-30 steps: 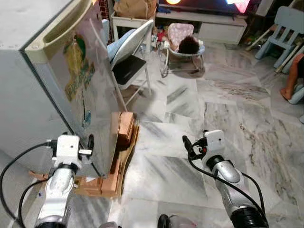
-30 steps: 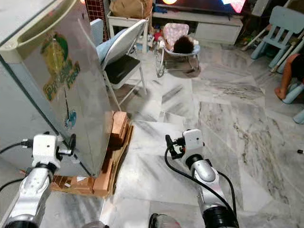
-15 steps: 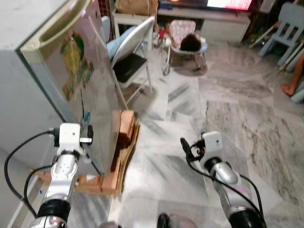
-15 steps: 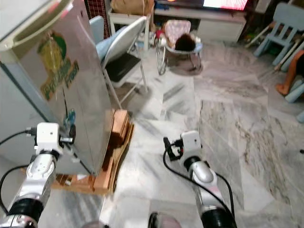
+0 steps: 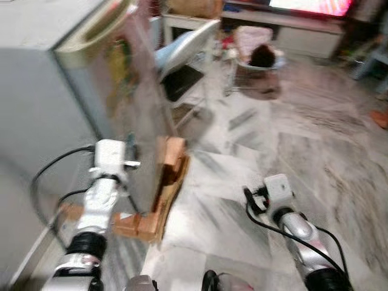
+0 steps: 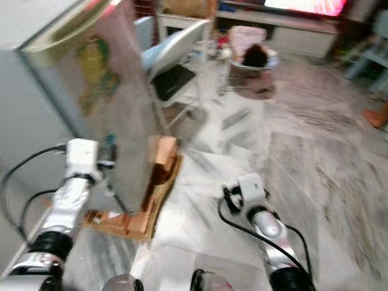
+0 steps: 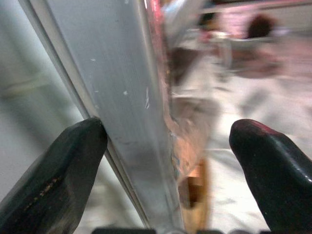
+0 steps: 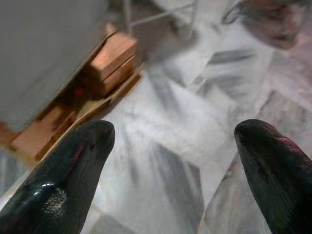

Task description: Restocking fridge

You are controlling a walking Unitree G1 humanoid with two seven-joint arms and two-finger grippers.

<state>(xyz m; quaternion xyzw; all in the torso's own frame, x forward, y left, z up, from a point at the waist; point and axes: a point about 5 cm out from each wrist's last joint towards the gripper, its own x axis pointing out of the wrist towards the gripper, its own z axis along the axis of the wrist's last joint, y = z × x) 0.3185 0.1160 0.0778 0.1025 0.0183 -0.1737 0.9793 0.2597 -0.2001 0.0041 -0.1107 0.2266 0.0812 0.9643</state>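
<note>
The fridge (image 5: 54, 103) stands at my left, its silver door (image 5: 130, 115) carrying a green and yellow sticker. My left gripper (image 5: 131, 156) is up against the low outer edge of that door. In the left wrist view the door's edge (image 7: 141, 112) runs between the two fingers, one finger (image 7: 53, 170) on the body side and the other (image 7: 273, 165) out over the floor; the gripper (image 7: 168, 146) is open. My right gripper (image 5: 250, 200) hangs low over the marble floor (image 8: 165, 136), open with nothing in it.
Wooden blocks and a board (image 5: 170, 167) prop up the fridge's base. Behind it are a white folding chair (image 5: 185, 57) and a baby bouncer (image 5: 260, 57) with a child in it. A person's foot (image 5: 382, 118) shows at the far right. Marble floor stretches to my right.
The whole view has swung and blurred as the camera moved. My left gripper has come up closer against the door's edge. The right gripper hangs much as before.
</note>
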